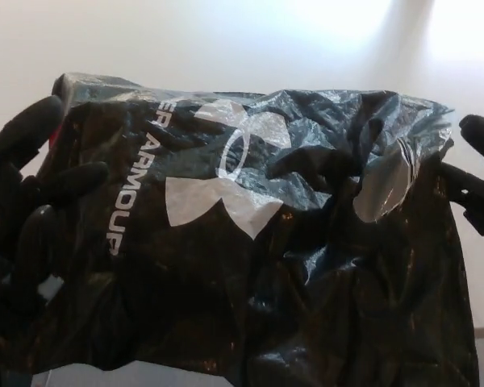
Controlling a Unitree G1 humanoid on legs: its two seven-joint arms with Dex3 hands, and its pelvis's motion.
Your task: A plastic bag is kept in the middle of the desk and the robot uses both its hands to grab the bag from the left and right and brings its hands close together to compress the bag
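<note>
I see the black bag [258, 266] filling the desk [226, 40] w/ neither edge pressed: left hand [24, 210] open at its side, right hand [480, 181] open too; plain white surface behind.

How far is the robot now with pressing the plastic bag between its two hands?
Done: the left hand and right hand are at the two sides of the black plastic bag. In hand: the left fingers touch the bag's side; whether the right hand touches it cannot be seen clearly. Left: the bag is crumpled but wide, so the hands must come closer together.
</note>
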